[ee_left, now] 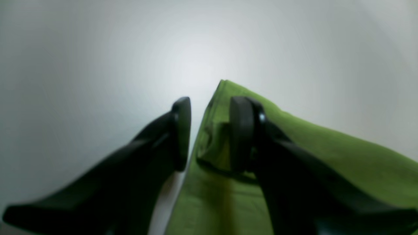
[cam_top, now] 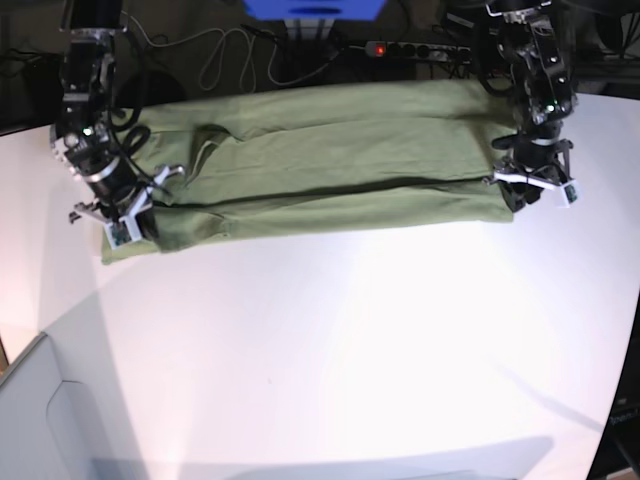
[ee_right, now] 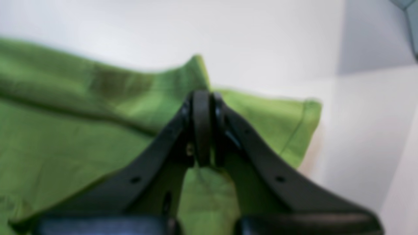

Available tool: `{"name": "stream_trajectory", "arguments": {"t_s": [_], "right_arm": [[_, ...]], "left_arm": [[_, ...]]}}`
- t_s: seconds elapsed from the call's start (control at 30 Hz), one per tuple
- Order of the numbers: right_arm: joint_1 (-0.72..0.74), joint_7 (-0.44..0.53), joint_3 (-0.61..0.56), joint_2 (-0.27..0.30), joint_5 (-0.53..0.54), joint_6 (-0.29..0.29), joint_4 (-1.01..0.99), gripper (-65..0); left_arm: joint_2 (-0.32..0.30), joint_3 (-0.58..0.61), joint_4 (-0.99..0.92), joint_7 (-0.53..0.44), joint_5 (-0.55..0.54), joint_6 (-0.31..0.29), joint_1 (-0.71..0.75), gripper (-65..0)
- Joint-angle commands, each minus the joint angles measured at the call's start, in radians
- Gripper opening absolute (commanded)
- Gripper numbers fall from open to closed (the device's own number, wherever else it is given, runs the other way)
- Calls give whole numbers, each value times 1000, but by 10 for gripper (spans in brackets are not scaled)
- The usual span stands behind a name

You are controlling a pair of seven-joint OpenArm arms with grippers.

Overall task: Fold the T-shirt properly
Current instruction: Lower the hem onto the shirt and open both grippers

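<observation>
A robotics lab bench, by the look of it: a bare white table (cam_top: pixel 330 350) fills the base view, while along the dark top edge run loose cables (cam_top: pixel 225 55), a power strip (cam_top: pixel 405 48) glowing red, and a blue box (cam_top: pixel 315 8).

A big matte white tabletop (cam_top: pixel 330 340) filled most of the base view, with soft shadows along its near edge. Behind its far edge sat a black power strip (cam_top: pixel 405 48) with a lit red switch, loose grey-white cables (cam_top: pixel 235 55) looped beside it, and a bright blue box (cam_top: pixel 313 8) up top.
</observation>
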Motion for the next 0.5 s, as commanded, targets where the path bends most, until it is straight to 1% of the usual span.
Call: {"name": "stream_trajectory", "arguments": {"t_s": [0.0, 0.1, 0.3, 0.33, 0.43, 0.47], "right_arm": [[-7, 27, 7, 11, 5, 5, 23, -648], [-39, 44, 13, 13, 5, 5, 23, -648], [-77, 45, 90, 13, 10, 10, 26, -648], [-83, 50, 102, 11, 10, 28, 28, -648], [-102, 61, 139, 5, 7, 118, 28, -648], [-110, 61, 144, 4, 7, 135, 25, -647]], "left_arm": [[-11, -4, 20, -19, -8, -1, 6, -456], [-11, -4, 20, -19, -8, -1, 10, -456], [-11, -5, 48, -19, -8, -1, 20, -453], [-11, -5, 54, -19, -8, -1, 23, -453], [-10, -5, 75, -19, -8, -1, 26, -453], [-10, -5, 78, -19, -8, 0, 26, -453]]}}
